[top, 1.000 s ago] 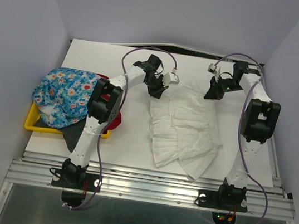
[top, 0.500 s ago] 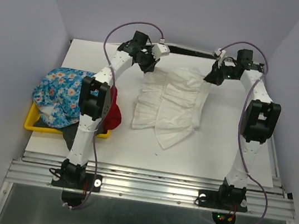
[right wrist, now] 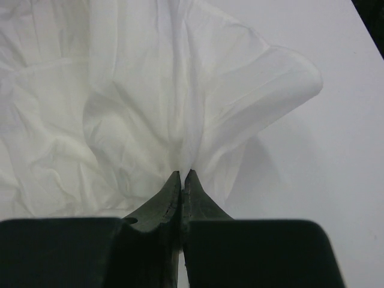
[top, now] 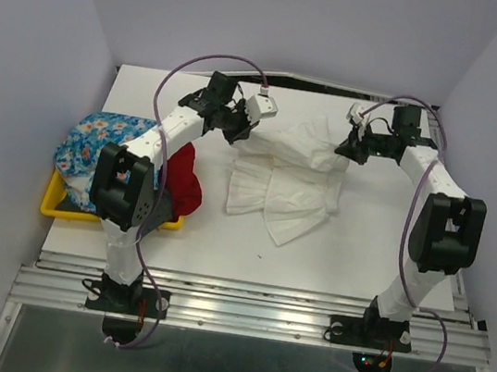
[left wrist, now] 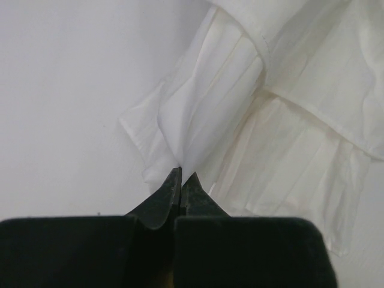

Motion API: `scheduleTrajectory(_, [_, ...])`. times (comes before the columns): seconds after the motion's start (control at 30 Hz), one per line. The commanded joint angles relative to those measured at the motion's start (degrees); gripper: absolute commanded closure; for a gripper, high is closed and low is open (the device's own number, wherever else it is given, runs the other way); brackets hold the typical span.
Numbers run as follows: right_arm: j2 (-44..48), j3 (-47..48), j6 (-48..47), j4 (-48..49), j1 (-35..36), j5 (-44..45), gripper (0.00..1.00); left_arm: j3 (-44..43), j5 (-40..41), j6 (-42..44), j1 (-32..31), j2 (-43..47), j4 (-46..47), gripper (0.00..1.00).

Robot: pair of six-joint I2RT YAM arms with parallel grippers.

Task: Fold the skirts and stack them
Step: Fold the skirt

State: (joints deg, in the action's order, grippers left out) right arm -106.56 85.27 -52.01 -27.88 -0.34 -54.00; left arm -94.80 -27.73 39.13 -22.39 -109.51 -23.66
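Note:
The thin white skirt [top: 282, 182] hangs stretched between both grippers at the back of the table, its lower part lying rumpled on the surface. My left gripper [top: 240, 132] pinches its left top edge, jaws shut on the white cloth [left wrist: 204, 120]. My right gripper [top: 344, 150] is shut on the right top edge, the cloth [right wrist: 150, 102] fanning out from the tips. At the left lie the blue flowered skirt [top: 95, 149], the red skirt [top: 183, 186] and a bit of the dark grey skirt [top: 126, 224].
A yellow plastic tray [top: 51, 203] holds the pile of skirts at the table's left edge. Walls close in on the left, back and right. The metal rail [top: 249, 310] with the arm bases runs along the near edge.
Both grippers lifted the white skirt's top edge and carried it toward the back and left; the cloth now bunches between them and its lower part has slid back from the near edge.

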Motion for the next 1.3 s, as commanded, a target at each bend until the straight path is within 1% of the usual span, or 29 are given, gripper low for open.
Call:
scheduleTrajectory(0.0, [6.1, -7.56, -7.92, 7.4, 1.66, 1.26, 0.99, 8.21, 2.49, 2.96, -1.5, 6.23, 3.7, 1.0])
scheduleTrajectory(0.03, [7.41, -10.45, -10.37, 7.31, 2.27, 2.39, 0.99, 10.06, 3.89, 3.14, -1.95, 6.85, 5.19, 1.0])
scheduleTrajectory(0.1, [8.21, -13.28, -11.97, 7.23, 2.89, 3.19, 0.99, 14.44, 5.13, 3.84, -3.44, 7.74, 6.08, 1.0])
scheduleTrajectory(0.13, [8.82, -15.99, -13.45, 7.4, 3.5, 3.98, 0.99, 15.86, 5.83, 3.67, -3.8, 7.74, 7.04, 1.0])
scheduleTrajectory(0.23, [9.88, -20.31, -16.79, 8.45, 4.9, 5.56, 0.98, 19.56, 6.63, 2.88, -4.67, 7.21, 8.01, 1.0])
scheduleTrajectory(0.3, [10.67, -24.96, -17.6, 10.55, 5.52, 6.44, 0.98, 21.84, 6.89, 2.44, -5.12, 7.21, 8.63, 1.0])
scheduleTrajectory(0.37, [12.07, -28.74, -19.09, 12.31, 6.13, 7.15, 0.95, 24.3, 7.59, 2.09, -5.82, 7.82, 10.38, 1.0])
scheduleTrajectory(0.4, [12.52, -29.63, -19.36, 12.76, 6.14, 7.33, 0.92, 24.84, 7.95, 1.91, -5.99, 7.91, 11.17, 1.0])
scheduleTrajectory(0.43, [12.96, -30.34, -19.27, 12.94, 6.75, 7.5, 0.83, 25.19, 8.21, 1.91, -6.26, 7.83, 11.27, 1.0])
scheduleTrajectory(0.47, [13.83, -30.78, -19.36, 12.59, 6.75, 7.33, 0.79, 25.54, 8.82, 1.48, -6.43, 8.0, 11.53, 0.96])
scheduleTrajectory(0.5, [14.45, -31.22, -18.92, 12.24, 6.75, 7.24, 0.66, 26.07, 9.0, 1.12, -6.52, 8.26, 12.05, 0.89])
scheduleTrajectory(0.57, [15.94, -31.57, -18.57, 11.1, 6.75, 6.63, 0.58, 26.69, 9.62, 0.86, -6.52, 9.58, 12.76, 0.73])
scheduleTrajectory(0.63, [19.01, -32.45, -18.74, 10.74, 6.75, 6.36, 0.5, 27.83, 9.79, 0.51, -6.44, 11.07, 13.81, 0.64])
scheduleTrajectory(0.67, [20.07, -32.71, -19.0, 9.78, 6.75, 6.01, 0.49, 28.35, 9.53, 0.07, -6.52, 12.64, 13.99, 0.56])
scheduleTrajectory(0.73, [22.79, -33.33, -20.14, 8.46, 6.75, 5.22, 0.45, 28.97, 8.31, -0.2, -6.87, 14.23, 14.08, 0.54])
scheduleTrajectory(0.87, [24.82, -33.77, -23.57, 1.54, 7.37, 5.04, 0.45, 32.13, 6.72, 2.51, -9.5, 18.88, 13.55, 0.54])
scheduleTrajectory(0.9, [24.83, -33.94, -24.53, 0.29, 7.98, 5.04, 0.46, 32.75, 6.89, 2.53, -10.38, 19.59, 13.29, 0.54])
scheduleTrajectory(0.93, [24.83, -34.29, -26.72, -1.2, 7.99, 5.48, 0.5, 33.28, 6.98, 4.0, -12.22, 20.65, 12.51, 0.55])
scheduleTrajectory(0.97, [24.91, -34.39, -26.65, -2.52, 7.99, 5.66, 0.51, 33.72, 6.81, 4.72, -13.02, 21.18, 11.89, 0.55])
scheduleTrajectory(1.0, [25.0, -34.47, -24.83, -3.31, 7.99, 5.74, 0.51, 34.5, 6.81, 5.42, -13.72, 21.79, 11.36, 0.55])
scheduleTrajectory(1.03, [24.91, -34.21, -18.98, -2.37, 7.99, 5.92, 0.52, 34.95, 6.89, 6.03, -15.04, 22.93, 10.83, 0.55])
scheduleTrajectory(1.07, [24.48, -33.51, -16.31, -1.49, 7.99, 6.27, 0.52, 35.39, 7.07, 6.3, -15.66, 23.46, 10.92, 0.55])
scheduleTrajectory(1.1, [23.78, -30.81, -13.24, -0.87, 7.99, 6.62, 0.52, 36.17, 7.33, 6.39, -16.36, 24.08, 10.92, 0.55])
scheduleTrajectory(1.13, [22.9, -29.04, -5.55, -0.25, 7.99, 6.8, 0.54, 36.62, 8.9, 6.57, -17.32, 24.43, 11.26, 0.54])
scheduleTrajectory(1.17, [20.63, -24.85, -1.99, 0.97, 7.2, 6.19, 0.54, 37.32, 9.96, 6.39, -19.6, 24.61, 11.44, 0.52])
scheduleTrajectory(1.2, [19.21, -22.46, 4.22, 0.9, 5.89, 3.66, 0.55, 37.58, 11.19, 6.04, -20.75, 24.61, 11.7, 0.51])
scheduleTrajectory(1.23, [17.9, -20.17, 6.72, 0.9, 5.88, 3.64, 0.55, 37.94, 11.81, 5.69, -21.98, 24.52, 12.14, 0.48])
scheduleTrajectory(1.27, [15.97, -18.15, 8.92, 0.81, 5.09, 1.11, 0.55, 38.9, 12.51, 4.12, -24.17, 24.18, 12.93, 0.45])
